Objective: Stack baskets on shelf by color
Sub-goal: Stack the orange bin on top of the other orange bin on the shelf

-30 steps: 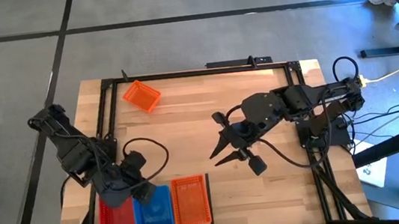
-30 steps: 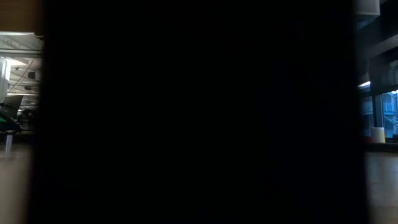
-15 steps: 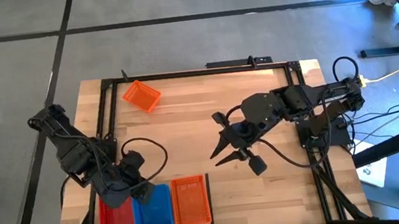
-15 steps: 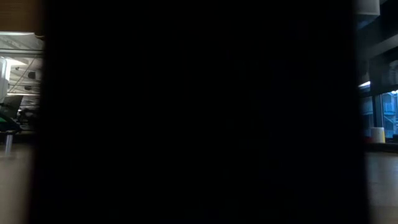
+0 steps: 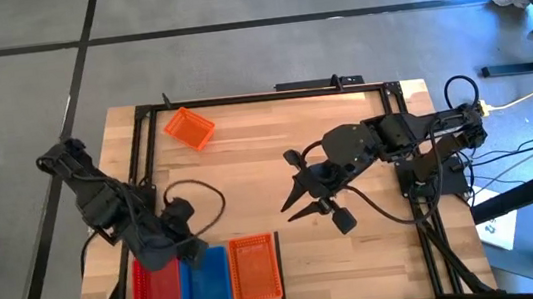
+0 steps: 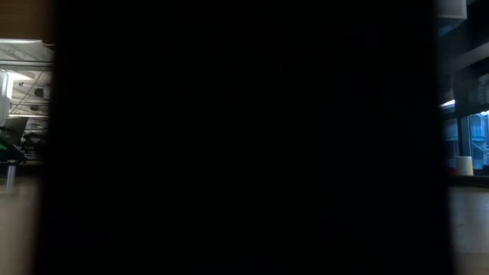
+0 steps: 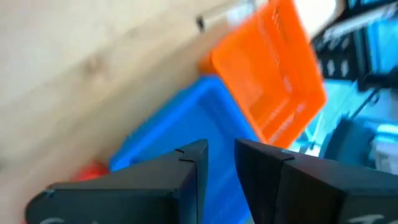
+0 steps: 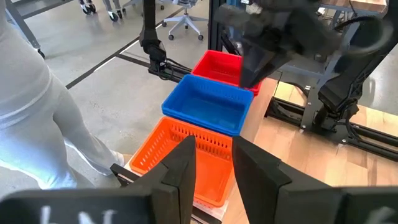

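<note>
- Standing over the table [image 5: 275, 138], I see three basket stacks lined up at its 6 to 7 o'clock edge: the red baskets [image 5: 154, 295], the blue baskets [image 5: 208, 287] touching them, and the orange baskets [image 5: 255, 269] on the blue ones' other side.
- Any pale shelf panel under that row cannot be made out from above; the row sits right at the table's near edge.
- One lone orange basket [image 5: 190, 128] lies tilted, well apart from the row, near the 11 o'clock corner of the black frame.
- The left gripper [image 5: 190, 254] hovers high above the blue baskets [image 7: 180, 134], at the end of the stack nearer the table's middle. Its fingers [image 7: 186, 168] stand a narrow gap apart with nothing between them, so it holds no basket.
- The right gripper [image 5: 297, 194] hangs over bare wood near the table's centre, around 3 o'clock of the row and well apart from it. Its fingers [image 8: 180, 168] are parted and empty.
- From the right wrist, the red [image 8: 225, 67], blue [image 8: 208, 106] and orange [image 8: 186, 155] stacks sit in a line, with the left arm [image 8: 273, 37] over them.
- A person [image 8: 31, 112] in pale clothing stands just off the table's edge beside the orange stack.
- The low camera is blocked by something dark.
</note>
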Robot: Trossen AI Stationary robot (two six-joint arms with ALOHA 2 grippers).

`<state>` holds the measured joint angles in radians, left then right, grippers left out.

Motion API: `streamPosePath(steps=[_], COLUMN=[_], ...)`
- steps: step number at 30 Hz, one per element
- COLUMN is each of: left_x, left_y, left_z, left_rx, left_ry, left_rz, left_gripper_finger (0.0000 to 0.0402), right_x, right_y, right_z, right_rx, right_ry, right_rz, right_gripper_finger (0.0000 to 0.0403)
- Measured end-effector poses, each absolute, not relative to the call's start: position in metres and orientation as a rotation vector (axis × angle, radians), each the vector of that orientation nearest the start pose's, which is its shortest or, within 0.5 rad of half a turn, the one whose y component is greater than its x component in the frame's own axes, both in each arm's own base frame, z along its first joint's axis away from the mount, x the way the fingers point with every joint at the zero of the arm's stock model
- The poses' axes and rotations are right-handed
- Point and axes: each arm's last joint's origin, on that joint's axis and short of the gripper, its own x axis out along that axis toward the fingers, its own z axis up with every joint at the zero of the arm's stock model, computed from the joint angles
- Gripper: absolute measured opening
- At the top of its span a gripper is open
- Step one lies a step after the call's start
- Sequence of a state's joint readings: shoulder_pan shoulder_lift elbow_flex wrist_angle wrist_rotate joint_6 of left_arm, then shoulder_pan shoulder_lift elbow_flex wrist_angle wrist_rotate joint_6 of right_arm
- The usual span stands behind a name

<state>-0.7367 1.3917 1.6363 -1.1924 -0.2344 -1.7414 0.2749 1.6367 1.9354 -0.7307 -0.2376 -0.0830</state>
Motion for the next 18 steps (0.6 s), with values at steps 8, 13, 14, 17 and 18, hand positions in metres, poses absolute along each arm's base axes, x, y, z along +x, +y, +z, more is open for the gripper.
streamPosePath(steps=[8, 13, 14, 17, 18], left_x=[0.174, 0.173, 0.173, 0.176, 0.177], left_y=[-0.123, -0.091, -0.084, -0.063, -0.056], left_z=[0.414, 0.414, 0.416, 0.419, 0.42], left_rx=[-1.043, -0.926, -0.893, -0.82, -0.804], left_ry=[0.788, 0.79, 0.776, 0.727, 0.717], left_rz=[0.522, 0.625, 0.639, 0.687, 0.705], left_gripper_finger=[0.007, 0.007, 0.007, 0.007, 0.007], right_x=[0.332, 0.337, 0.337, 0.337, 0.337], right_y=[0.079, 0.051, 0.044, 0.024, 0.018], right_z=[0.455, 0.454, 0.454, 0.45, 0.448], right_rx=[0.004, 0.13, 0.151, 0.176, 0.183], right_ry=[0.443, 0.472, 0.479, 0.521, 0.537], right_rz=[0.296, 0.242, 0.225, 0.164, 0.144], right_gripper_finger=[0.0106, 0.0106, 0.0106, 0.0106, 0.0106])
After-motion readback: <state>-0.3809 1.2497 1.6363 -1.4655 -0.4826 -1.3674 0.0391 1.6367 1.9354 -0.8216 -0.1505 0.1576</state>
